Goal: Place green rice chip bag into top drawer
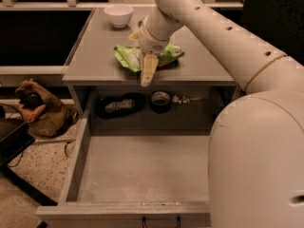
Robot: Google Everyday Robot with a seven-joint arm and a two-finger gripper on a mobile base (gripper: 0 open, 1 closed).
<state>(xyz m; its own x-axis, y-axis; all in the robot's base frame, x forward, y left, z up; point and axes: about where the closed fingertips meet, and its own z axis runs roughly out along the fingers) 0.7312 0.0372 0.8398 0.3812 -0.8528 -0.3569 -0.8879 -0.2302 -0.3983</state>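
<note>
The green rice chip bag [127,57] lies crumpled on the grey tabletop [95,51], near its front edge. My gripper [147,73] is right at the bag, reaching down over its middle to the table's front edge. Green foil shows on both sides of the wrist. The bag is not gripped. The top drawer [142,170] is pulled fully out below the tabletop. Its flat grey floor holds nothing, and its small dark handle [160,221] is at the bottom of the view.
A white bowl [118,14] stands at the back of the tabletop. On the shelf behind the drawer lie a black object [116,104] and a dark round roll [160,101]. A brown bag [40,109] sits on the floor at left. My arm [247,80] fills the right side.
</note>
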